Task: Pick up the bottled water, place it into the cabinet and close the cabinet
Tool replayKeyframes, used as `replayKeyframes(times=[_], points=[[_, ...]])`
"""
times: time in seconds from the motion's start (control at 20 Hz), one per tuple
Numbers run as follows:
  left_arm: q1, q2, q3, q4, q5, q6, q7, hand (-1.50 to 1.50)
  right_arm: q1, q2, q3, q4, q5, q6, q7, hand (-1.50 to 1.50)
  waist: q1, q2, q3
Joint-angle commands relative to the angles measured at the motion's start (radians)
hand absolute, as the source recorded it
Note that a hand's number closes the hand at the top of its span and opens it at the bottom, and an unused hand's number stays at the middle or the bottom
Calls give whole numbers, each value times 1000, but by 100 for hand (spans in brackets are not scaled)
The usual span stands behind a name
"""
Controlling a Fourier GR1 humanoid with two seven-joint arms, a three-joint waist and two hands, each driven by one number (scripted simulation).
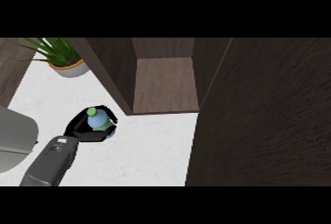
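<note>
Head view: one left robot hand (87, 127) curled around one bottled water (99, 119), beside one open cabinet (165, 85).

White counter (149, 148) w/ potted plant (65, 61)

One head view looks steeply down, fairly close, on the counter (149, 144) and open cabinet (165, 83).

bottle (98, 119): pale blue, green cap, upright in my left hand (90, 129)
cabinet (165, 83): dark wood, open, just right of it
</note>
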Motion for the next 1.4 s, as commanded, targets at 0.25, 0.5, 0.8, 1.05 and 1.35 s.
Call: replayKeyframes(times=[0.25,0.5,0.8,1.05,1.35], points=[[29,-36,-121,-113,-115,64,-317,150,24,-5,17,-31,60,-25,-5,-150,17,-6,1],[98,-110,-30,-160,-32,312,-272,150,28,-11,19,-50,46,-41,11,-150,42,-14,4],[127,-248,69,-274,89,529,-151,150,75,-51,2,-83,25,-31,9,-150,48,-18,6],[160,-251,-97,-412,263,595,-52,150,97,-29,67,-50,82,-61,-50,-150,38,-16,5],[220,-252,-289,-631,416,695,92,150,98,-50,67,-124,96,-76,24,-150,39,-16,4]])
